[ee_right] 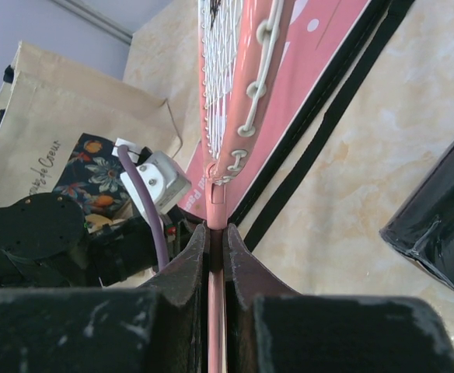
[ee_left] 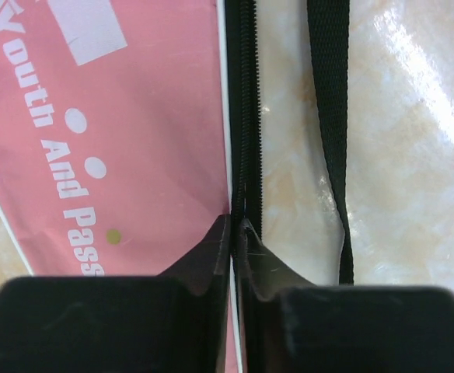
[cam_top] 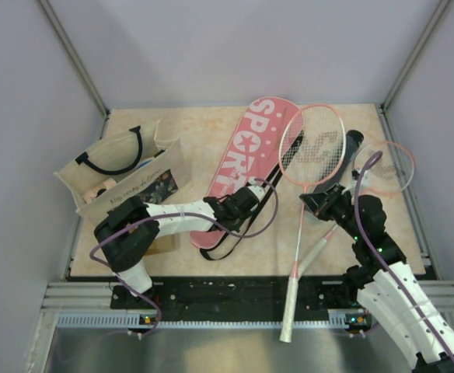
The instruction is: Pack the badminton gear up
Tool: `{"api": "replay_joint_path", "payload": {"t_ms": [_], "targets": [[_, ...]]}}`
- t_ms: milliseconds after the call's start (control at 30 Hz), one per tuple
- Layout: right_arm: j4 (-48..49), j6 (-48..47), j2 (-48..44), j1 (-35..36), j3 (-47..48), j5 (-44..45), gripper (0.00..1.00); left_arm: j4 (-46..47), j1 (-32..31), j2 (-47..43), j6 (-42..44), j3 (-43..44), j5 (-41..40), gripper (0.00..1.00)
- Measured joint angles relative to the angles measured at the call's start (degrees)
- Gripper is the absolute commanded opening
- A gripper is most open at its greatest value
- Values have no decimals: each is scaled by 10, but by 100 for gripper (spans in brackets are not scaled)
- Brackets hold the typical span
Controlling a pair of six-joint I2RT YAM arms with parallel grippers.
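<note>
**A:** How far along is the packing?

**B:** Barely begun. The pink racket-shaped fabric cover (cam_top: 239, 155) lies flat on the beige marbled tabletop (cam_top: 196, 128). The left fingers (ee_left: 200, 260) are pinched together on its black zipper edge. The right fingers (ee_right: 184, 272) are clamped on the throat of one pink-rimmed racket (ee_right: 242, 132), which is held up above the table. The second pink-rimmed racket (cam_top: 394, 167) and the glossy black tube (ee_right: 437, 225) lie loose at the far right.

**A:** Anything unclear?

**B:** I can't find the shuttlecock. I also can't tell whether the zipper pull is caught. The right arm hides the second racket's shaft.
</note>
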Motion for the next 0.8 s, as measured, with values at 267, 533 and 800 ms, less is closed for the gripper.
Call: {"api": "replay_joint_path", "payload": {"t_ms": [267, 533, 800], "targets": [[-9, 24, -21, 0, -25, -5, 0, 8, -1, -19, -12, -10, -8, 0], [-44, 54, -14, 0, -34, -2, 0, 2, -1, -86, -42, -13, -17, 0], [-59, 95, 37, 0, -50, -9, 0, -7, -1, -117, -86, -12, -44, 0]]}}
